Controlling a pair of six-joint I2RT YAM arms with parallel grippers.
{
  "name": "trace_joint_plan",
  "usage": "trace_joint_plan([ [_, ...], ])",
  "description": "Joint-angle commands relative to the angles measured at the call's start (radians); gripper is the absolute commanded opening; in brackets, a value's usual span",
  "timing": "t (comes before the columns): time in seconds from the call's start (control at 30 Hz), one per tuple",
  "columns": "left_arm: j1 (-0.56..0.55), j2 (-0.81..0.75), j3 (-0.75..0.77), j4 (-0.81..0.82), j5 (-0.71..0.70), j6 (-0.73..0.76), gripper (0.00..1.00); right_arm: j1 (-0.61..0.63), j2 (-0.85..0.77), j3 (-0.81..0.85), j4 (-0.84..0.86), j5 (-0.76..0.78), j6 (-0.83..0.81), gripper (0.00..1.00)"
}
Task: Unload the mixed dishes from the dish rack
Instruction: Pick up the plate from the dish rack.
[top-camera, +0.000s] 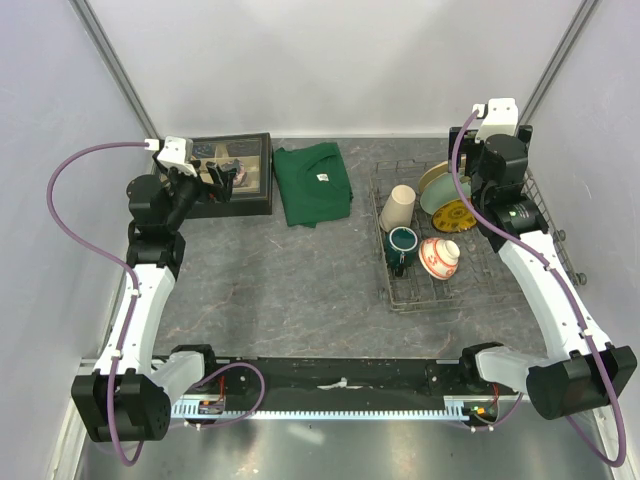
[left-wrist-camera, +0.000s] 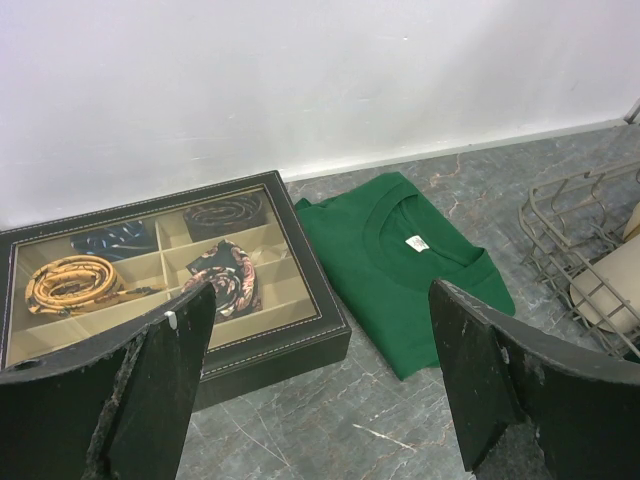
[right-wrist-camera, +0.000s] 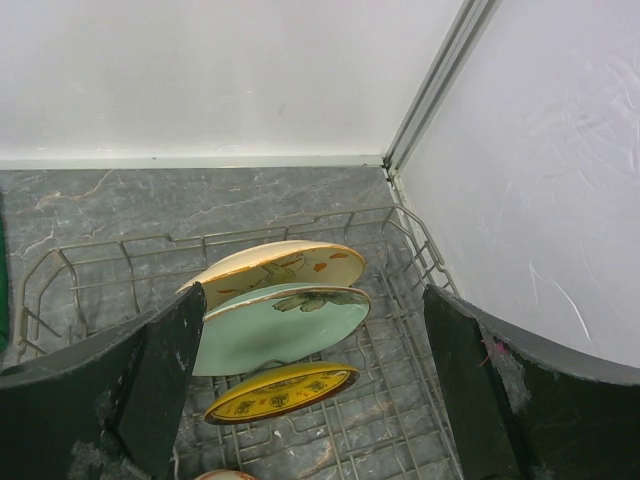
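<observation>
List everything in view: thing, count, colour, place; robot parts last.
dish rack: one, grey wire, table's right
tumbler: one, beige, rack's far left
mug: one, dark green, rack's near left
bowl: one, red-and-white, right of mug
cream plate: one, rearmost in rack
pale green plate: one, before it
yellow plate: one, in front of those
cloth: one, green, folded, beside tray
tray: one, black, table's far left
rolled ties: four, mixed colours, tray compartments
table: one, grey marbled
left gripper: one, black, open, by tray
right gripper: one, black, open, over plates
</observation>
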Motion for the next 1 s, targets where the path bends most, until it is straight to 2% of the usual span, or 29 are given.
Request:
trace_joint_plan([
  [0.0, -0.002, -0.012, 0.029, 0.015, 0.003, -0.032, 0.94, 0.003, -0.025, 0.023, 0.018, -0.017, 0.005, 0.98],
  [0.67, 0.0, -0.013, 0.025, 0.016, 0.001, -0.028, 0.94, 0.001, -0.022, 0.021, 0.012, -0.042, -0.004, 0.98],
  [0.97, -0.002, -0.009, 0.022, 0.021, 0.006, -0.014, 0.94, 0.001, -0.002, 0.033, 0.01, -0.056, -0.091, 0.98],
])
